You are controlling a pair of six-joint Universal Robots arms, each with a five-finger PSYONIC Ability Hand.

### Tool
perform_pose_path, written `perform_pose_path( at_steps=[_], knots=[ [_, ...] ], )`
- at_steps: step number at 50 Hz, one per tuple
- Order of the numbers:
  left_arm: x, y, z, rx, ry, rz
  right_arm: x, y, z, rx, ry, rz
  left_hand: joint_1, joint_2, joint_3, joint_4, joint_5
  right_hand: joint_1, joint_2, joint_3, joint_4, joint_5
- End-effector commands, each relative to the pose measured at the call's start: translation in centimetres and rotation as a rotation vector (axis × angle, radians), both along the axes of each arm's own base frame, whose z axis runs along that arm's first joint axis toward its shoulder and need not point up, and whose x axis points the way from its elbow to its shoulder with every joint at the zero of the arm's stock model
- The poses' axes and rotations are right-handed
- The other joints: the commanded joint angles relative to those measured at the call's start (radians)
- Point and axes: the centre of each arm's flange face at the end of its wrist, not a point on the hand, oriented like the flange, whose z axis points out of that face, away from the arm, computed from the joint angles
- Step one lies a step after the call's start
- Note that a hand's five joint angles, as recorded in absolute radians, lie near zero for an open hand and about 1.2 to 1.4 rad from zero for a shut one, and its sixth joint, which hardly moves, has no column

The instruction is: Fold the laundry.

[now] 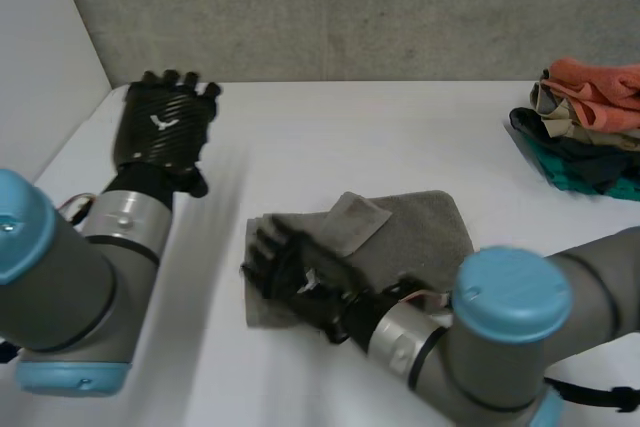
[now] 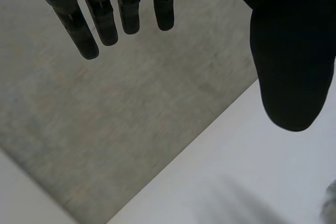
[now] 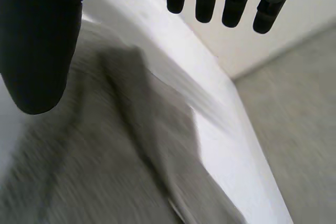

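A grey cloth, folded into a small rectangle with a lighter patch turned up on it, lies on the white table near the front middle. My right hand is over the cloth's left end, fingers straight. In the right wrist view that hand is open, thumb apart from the fingers, with the grey cloth spread below the palm and nothing pinched. My left hand is held up over the table's far left, away from the cloth. In its wrist view the left hand is open and empty.
A pile of folded laundry in orange, beige, dark and teal sits at the table's far right. A white wall bounds the table on the left, and a grey wall runs behind it.
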Motion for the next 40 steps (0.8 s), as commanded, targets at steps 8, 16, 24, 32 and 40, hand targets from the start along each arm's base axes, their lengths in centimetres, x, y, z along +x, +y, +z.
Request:
perform_pose_path(
  at_steps=[8,16,24,32,40],
  knots=[
    [-8.0,4.7,-4.0,0.100,-0.004,-0.260,-9.4,-7.1,1.9,0.488,-0.184,-0.533,-0.038,-0.029,-0.031,-0.023,-0.011,-0.055,-0.041,-0.040,-0.045,-0.045],
    [-10.0,5.5,-8.2,0.200,-0.095,-0.305,-11.0,-7.4,0.8,0.439,-0.096,-0.591,-0.036,-0.026,-0.028,-0.020,-0.008,-0.055,-0.041,-0.040,-0.045,-0.045],
    [-10.9,2.8,-11.0,0.223,-0.117,-0.204,-11.4,-7.5,-0.1,0.411,-0.051,-0.646,0.020,0.030,0.027,0.036,0.048,0.149,0.163,0.164,0.159,0.159],
    [-7.3,-1.5,-11.7,0.223,-0.151,0.079,-11.9,-7.6,-0.9,0.367,0.018,-0.681,0.038,0.048,0.045,0.054,0.065,0.364,0.378,0.378,0.373,0.373],
    [-4.9,1.2,-11.8,0.279,-0.276,0.084,-12.3,-8.3,-1.7,0.300,0.085,-0.727,0.029,0.039,0.036,0.045,0.057,0.906,0.920,0.921,0.916,0.916]
  ],
)
